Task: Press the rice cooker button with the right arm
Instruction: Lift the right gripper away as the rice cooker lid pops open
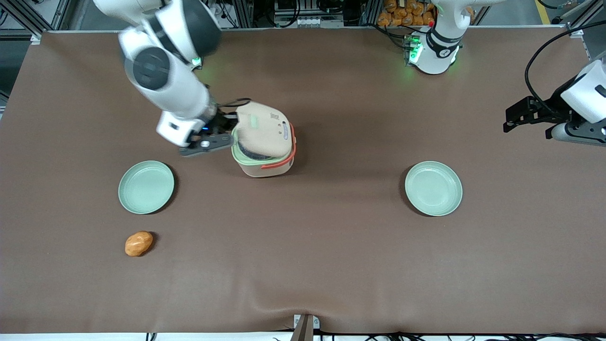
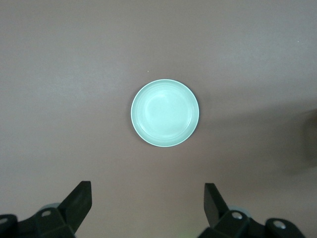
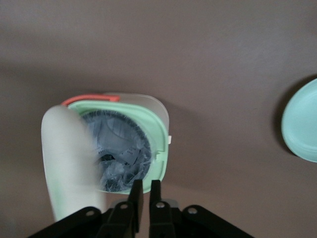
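The cream-beige rice cooker point(image 1: 265, 163) stands mid-table with its lid point(image 1: 262, 130) raised and tilted, so the pale green rim and the dark inside show. In the right wrist view the lid point(image 3: 67, 158) looks blurred beside the green rim point(image 3: 162, 134) and the silvery inner pot point(image 3: 119, 148). The coral-orange handle point(image 1: 280, 164) wraps the side nearer the front camera. The white right arm point(image 1: 161, 71) reaches down beside the cooker. Its black gripper point(image 1: 230, 127) is in the air well above the cooker. The gripper point(image 3: 146, 186) has its fingers nearly together with nothing between them.
A mint-green plate point(image 1: 146, 186) lies nearer the front camera toward the working arm's end, also in the right wrist view point(image 3: 302, 124). An orange-brown lump point(image 1: 138, 243) lies nearer still. A second mint-green plate point(image 1: 433, 188) lies toward the parked arm's end, also in the left wrist view point(image 2: 165, 113).
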### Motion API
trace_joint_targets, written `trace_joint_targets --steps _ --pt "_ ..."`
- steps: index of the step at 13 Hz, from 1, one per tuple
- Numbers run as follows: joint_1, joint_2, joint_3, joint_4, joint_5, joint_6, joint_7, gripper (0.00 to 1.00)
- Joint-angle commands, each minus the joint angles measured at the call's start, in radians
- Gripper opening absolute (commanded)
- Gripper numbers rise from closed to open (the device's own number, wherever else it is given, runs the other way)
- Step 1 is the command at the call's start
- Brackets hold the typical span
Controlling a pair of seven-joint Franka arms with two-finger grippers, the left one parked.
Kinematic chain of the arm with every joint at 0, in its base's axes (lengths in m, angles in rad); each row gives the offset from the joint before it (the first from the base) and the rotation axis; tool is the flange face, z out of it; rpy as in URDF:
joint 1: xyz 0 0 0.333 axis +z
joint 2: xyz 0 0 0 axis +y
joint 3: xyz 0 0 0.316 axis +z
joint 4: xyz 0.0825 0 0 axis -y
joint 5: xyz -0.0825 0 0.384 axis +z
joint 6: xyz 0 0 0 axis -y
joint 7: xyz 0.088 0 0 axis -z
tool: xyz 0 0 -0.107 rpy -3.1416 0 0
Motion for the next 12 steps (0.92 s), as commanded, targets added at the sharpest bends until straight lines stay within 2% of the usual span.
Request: trace_joint_targets --steps 1,7,8,10,12 --pt "-0.045 -0.077 -0.043 0.045 0.032 -0.046 -0.014 1.00" --pt "-0.037 -0.119 -0.231 0.128 0.014 -0.112 -0.054 1.00" --pt "-0.048 -0.143 -0.238 0.128 -0.002 -0.127 -0.097 1.00" --pt "-0.069 -0.182 -0.259 0.129 -0.093 -0.150 -0.141 1.00" --pt "-0.099 -0.187 -0.261 0.134 -0.100 -0.161 -0.142 1.00"
